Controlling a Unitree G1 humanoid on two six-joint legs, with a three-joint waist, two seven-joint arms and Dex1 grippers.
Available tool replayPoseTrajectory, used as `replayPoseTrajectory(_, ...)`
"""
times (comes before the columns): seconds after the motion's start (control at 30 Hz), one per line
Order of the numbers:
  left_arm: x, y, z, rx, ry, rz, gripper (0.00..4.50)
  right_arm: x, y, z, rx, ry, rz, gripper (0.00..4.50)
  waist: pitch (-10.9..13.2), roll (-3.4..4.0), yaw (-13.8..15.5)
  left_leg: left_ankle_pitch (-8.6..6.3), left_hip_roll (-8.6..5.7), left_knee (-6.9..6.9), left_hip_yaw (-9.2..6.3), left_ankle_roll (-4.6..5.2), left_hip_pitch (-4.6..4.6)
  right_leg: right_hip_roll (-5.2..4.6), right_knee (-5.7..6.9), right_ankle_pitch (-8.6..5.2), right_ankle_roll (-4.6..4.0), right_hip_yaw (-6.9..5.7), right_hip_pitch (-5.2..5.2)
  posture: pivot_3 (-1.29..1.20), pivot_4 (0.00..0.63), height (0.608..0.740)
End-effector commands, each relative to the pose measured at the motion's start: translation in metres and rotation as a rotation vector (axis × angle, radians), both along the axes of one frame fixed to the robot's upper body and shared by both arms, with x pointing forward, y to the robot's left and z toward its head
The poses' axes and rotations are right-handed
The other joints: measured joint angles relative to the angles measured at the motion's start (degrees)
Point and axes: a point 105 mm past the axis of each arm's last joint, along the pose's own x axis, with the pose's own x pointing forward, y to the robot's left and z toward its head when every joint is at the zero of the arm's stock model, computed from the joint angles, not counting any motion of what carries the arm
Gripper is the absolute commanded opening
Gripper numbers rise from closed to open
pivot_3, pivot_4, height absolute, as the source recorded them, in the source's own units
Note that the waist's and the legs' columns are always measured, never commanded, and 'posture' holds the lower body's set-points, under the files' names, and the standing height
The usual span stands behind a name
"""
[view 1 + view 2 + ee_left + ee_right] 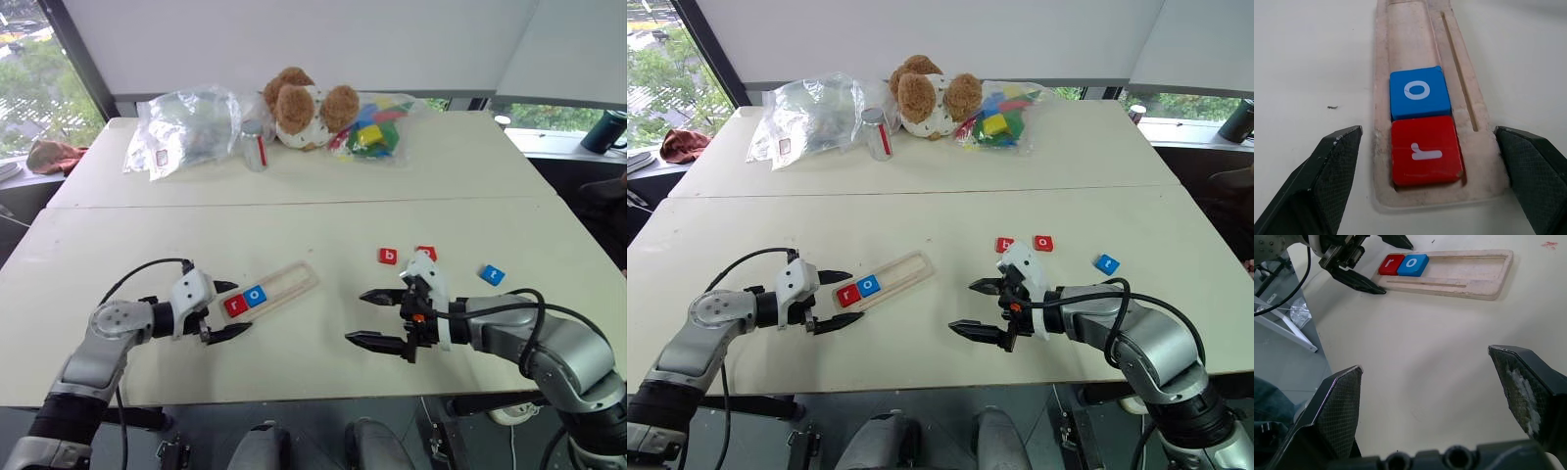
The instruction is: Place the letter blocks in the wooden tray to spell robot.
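The wooden tray [290,279] lies slanted on the table, left of centre. At its near end sit a red "r" block [1425,151] and, beside it, a blue "o" block [1419,93]. My left gripper [242,307] is open, low over the table, one finger on each side of that tray end and one of them against its edge. My right gripper [354,316] is open and empty over bare table, to the right of the tray. Beyond it lie a red "b" block [388,256], a red "o" block [1043,242] and a blue "t" block [492,274].
At the back of the table sit a teddy bear [302,106], a clear plastic bag [186,127], a small jar [254,145] and a bag of bigger coloured toy blocks [372,129]. A seam [294,203] runs across between the two tabletops.
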Motion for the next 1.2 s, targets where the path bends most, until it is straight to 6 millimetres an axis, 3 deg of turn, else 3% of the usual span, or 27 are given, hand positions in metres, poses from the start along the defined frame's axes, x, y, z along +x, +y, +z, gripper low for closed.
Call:
replayPoseTrajectory(0.03, -0.001, -0.004, -0.011, 0.037, 0.037, -0.007, 3.57, -0.001, 0.001, 0.01, 0.011, -0.052, 0.0, 4.5, 0.0, 0.0, 0.1, 0.0, 0.0, 0.01, 0.0, 0.0, 0.0, 0.0, 0.0, 0.0, 0.0, 0.0, 0.0, 0.0, 0.15, 0.74)
replayPoseTrajectory(0.07, -0.001, -0.004, -0.01, 0.037, 0.037, -0.01, 3.15, -0.001, 0.0, 0.009, 0.009, -0.053, -0.005, 4.5, 0.0, 0.0, 0.2, 0.0, 0.0, 0.01, 0.0, 0.0, 0.0, 0.0, 0.0, 0.0, 0.0, 0.0, 0.0, 0.0, 0.15, 0.74)
replayPoseTrajectory(0.1, -0.002, -0.004, -0.009, 0.04, 0.035, -0.013, 3.1, -0.001, -0.001, 0.009, 0.007, -0.054, -0.01, 4.5, 0.0, 0.0, 0.3, 0.0, 0.0, 0.01, -0.01, 0.0, 0.0, 0.0, 0.0, 0.0, 0.0, 0.0, 0.0, 0.0, 0.15, 0.74)
replayPoseTrajectory(0.23, -0.004, -0.008, -0.001, 0.054, 0.025, -0.046, 3.1, -0.001, -0.004, 0.009, 0.005, -0.054, -0.027, 4.5, 0.0, 0.0, 0.5, -0.01, 0.0, 0.0, 0.0, 0.01, -0.01, 0.0, 0.0, 0.0, 0.0, 0.0, -0.02, 0.0, 0.15, 0.74)
replayPoseTrajectory(0.4, -0.001, -0.039, 0.014, 0.073, -0.009, -0.227, 3.1, 0.006, -0.026, 0.011, -0.026, -0.064, -0.115, 4.5, 0.0, 0.0, 1.1, -0.01, 0.0, 0.02, -0.01, 0.01, -0.04, 0.0, -0.01, 0.0, 0.0, -0.03, -0.02, 0.0, 0.15, 0.74)
replayPoseTrajectory(0.57, 0.024, -0.072, 0.015, 0.093, -0.031, -0.403, 3.1, 0.005, -0.058, 0.015, -0.083, -0.079, -0.227, 4.5, 0.0, -0.05, 1.0, -0.02, -0.08, 0.13, -0.01, 0.06, -0.14, -0.02, -0.05, 0.0, 0.01, -0.05, -0.05, 0.0, 0.15, 0.74)
replayPoseTrajectory(0.7, 0.046, -0.086, 0.008, 0.117, -0.028, -0.448, 3.1, 0.005, -0.075, 0.018, -0.107, -0.113, -0.324, 4.5, 0.0, -0.05, 0.9, -0.01, -0.05, 0.13, -0.01, 0.07, -0.15, 0.14, 0.02, 0.01, 0.02, -0.07, -0.1, 0.0, 0.15, 0.74)
replayPoseTrajectory(0.9, 0.058, -0.097, 0.001, 0.094, -0.014, -0.469, 3.1, 0.004, -0.077, 0.02, -0.111, -0.157, -0.407, 4.5, 0.0, -0.07, 0.9, 0.0, -0.06, 0.19, 0.05, 0.1, -0.13, 0.24, 0.11, 0.01, 0.05, -0.08, -0.07, 0.0, 0.15, 0.74)
replayPoseTrajectory(0.97, 0.058, -0.098, 0.0, 0.093, -0.008, -0.482, 4.15, 0.005, -0.076, 0.018, -0.111, -0.163, -0.427, 4.5, 0.0, -0.09, 1.0, 0.0, -0.06, 0.23, 0.05, 0.11, -0.04, 0.23, 0.11, 0.01, 0.06, -0.1, 0.06, 0.0, 0.15, 0.74)
replayPoseTrajectory(1.0, 0.057, -0.098, 0.0, 0.084, -0.001, -0.486, 4.44, 0.007, -0.076, 0.017, -0.113, -0.165, -0.439, 4.5, 0.0, -0.11, 1.0, 0.0, -0.06, 0.25, 0.04, 0.11, -0.01, 0.23, 0.11, 0.01, 0.06, -0.1, 0.12, 0.0, 0.15, 0.74)
replayPoseTrajectory(1.2, 0.06, -0.092, 0.006, 0.07, -0.055, -0.46, 4.44, 0.038, -0.076, 0.01, -0.094, -0.18, -0.595, 4.5, 0.0, -0.12, 0.8, -0.01, -0.05, 0.26, 0.01, 0.12, 0.05, 0.24, 0.13, 0.01, 0.08, -0.08, 0.15, 0.0, 0.15, 0.74)
